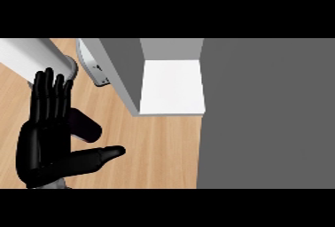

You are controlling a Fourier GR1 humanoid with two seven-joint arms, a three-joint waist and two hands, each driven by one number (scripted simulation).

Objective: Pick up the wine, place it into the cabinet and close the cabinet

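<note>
The left hand rests left of the cabinet, fingers straight and together, thumb out. The wine bottle lies half hidden behind it. The hand should curl round the bottle before lifting.

Left robot hand above wooden floor, cabinet behind to its right
</note>
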